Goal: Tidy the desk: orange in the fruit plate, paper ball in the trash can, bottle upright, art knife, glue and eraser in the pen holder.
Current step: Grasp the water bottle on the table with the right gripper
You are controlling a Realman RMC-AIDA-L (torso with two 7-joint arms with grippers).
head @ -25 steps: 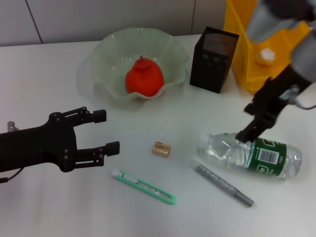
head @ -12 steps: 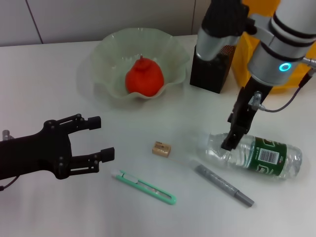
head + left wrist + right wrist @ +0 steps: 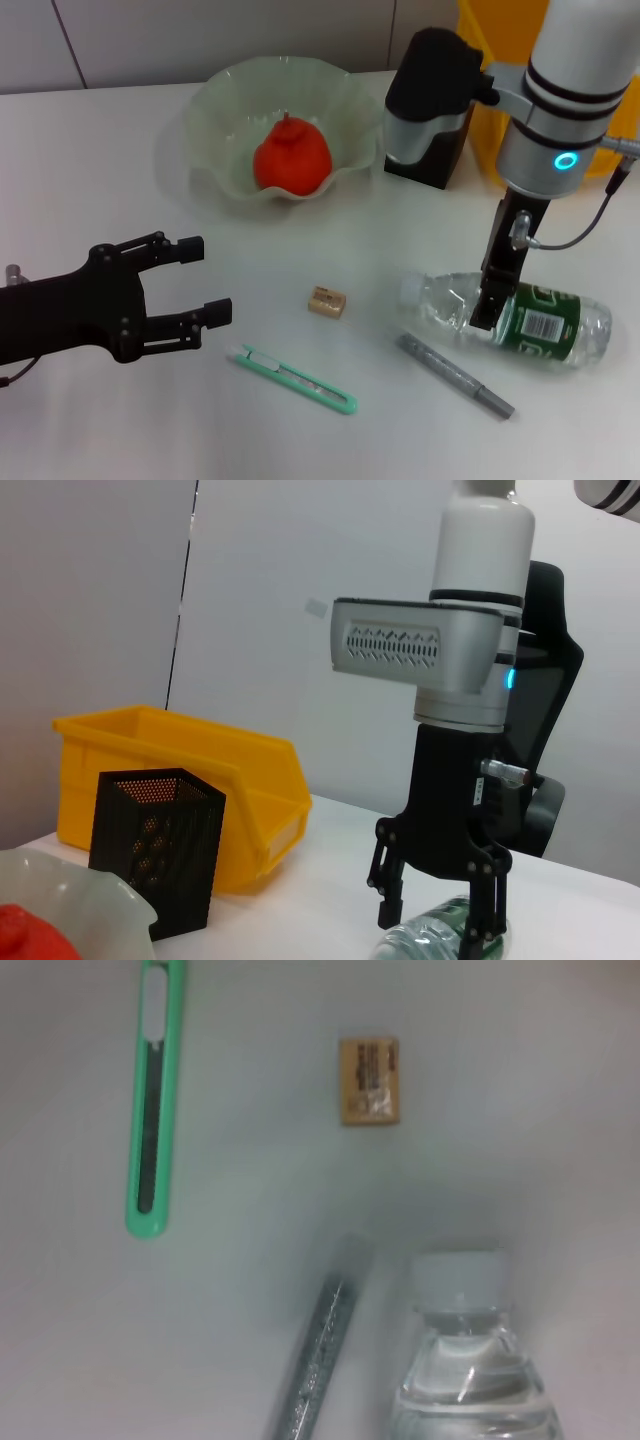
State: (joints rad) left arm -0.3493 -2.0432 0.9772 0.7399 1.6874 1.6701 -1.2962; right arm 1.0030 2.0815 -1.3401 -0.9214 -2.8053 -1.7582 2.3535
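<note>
Now my right claw point(image 3: 487, 305) straddles the bottle point(image 3: 505, 317), fingers spread, beside the glue point(image 3: 455, 376) on the tabletop; closing off-centre could roll the bottle away, since it's round.

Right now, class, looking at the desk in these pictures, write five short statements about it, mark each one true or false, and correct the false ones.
1. The red-orange fruit lies in the pale green wavy glass plate. True.
2. The clear plastic bottle stands upright. False: it lies on its side.
3. The right hand is at the bottle, fingers open. True.
4. The green art knife is in the black mesh pen holder. False: it lies on the desk.
5. The left hand holds the tan eraser. False: it is open and empty.
</note>
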